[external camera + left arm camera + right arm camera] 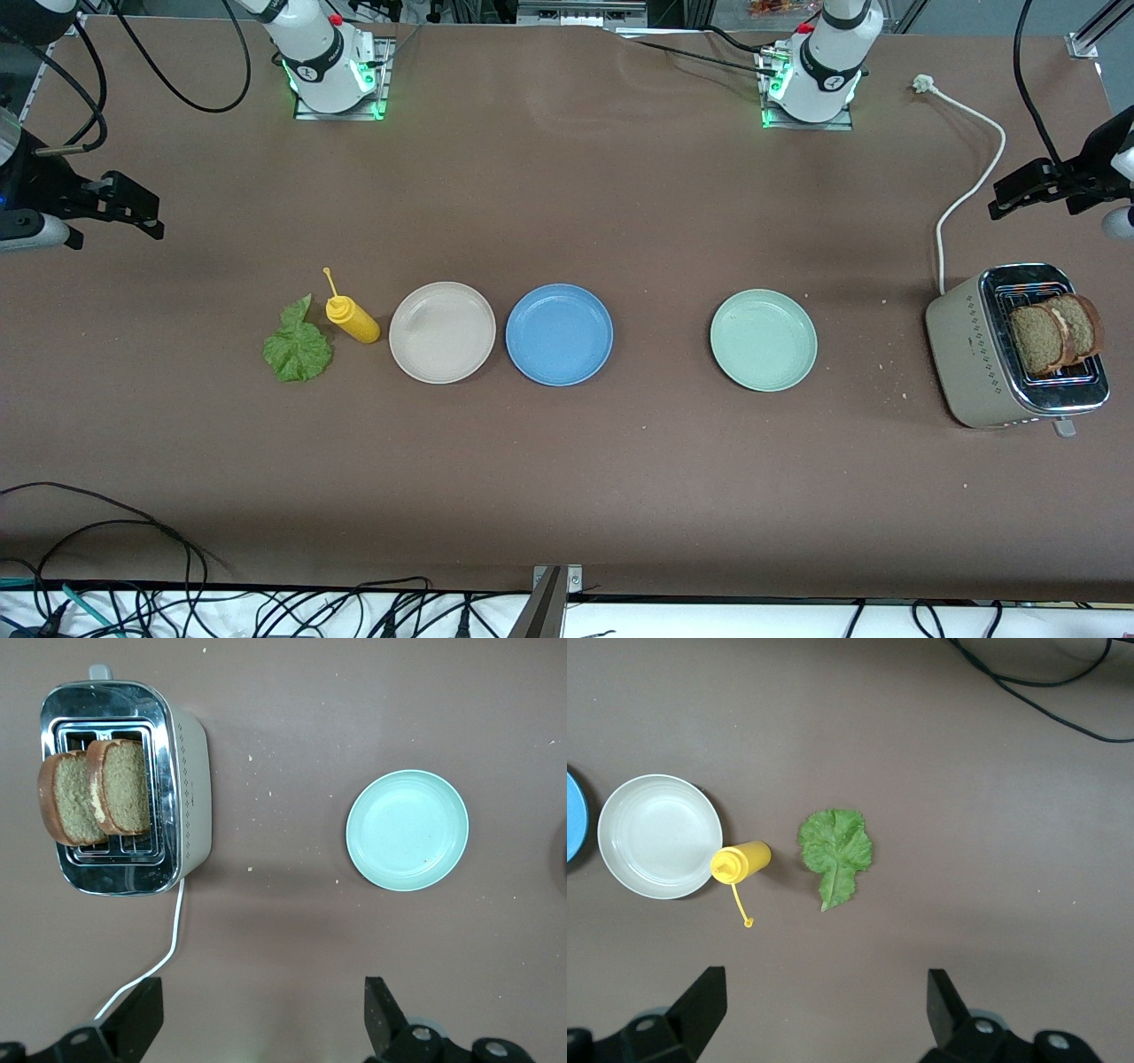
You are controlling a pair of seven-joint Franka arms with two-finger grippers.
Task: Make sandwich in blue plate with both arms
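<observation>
Waiting wide open and empty, the left gripper (pixel 257 1028) hung above the surface near the toaster (pixel 983 359) holding both slices (pixel 1054 335); the right gripper (pixel 824 1019) hung likewise near the lettuce (pixel 298 348). The blue plate (pixel 559 334) sat mid-surface.

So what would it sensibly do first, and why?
Probably lower the open left gripper toward the toaster to take a bread slice. The blue plate holds nothing yet, both slices stand in the toaster's slots, and bread goes down before the lettuce leaf.
</observation>
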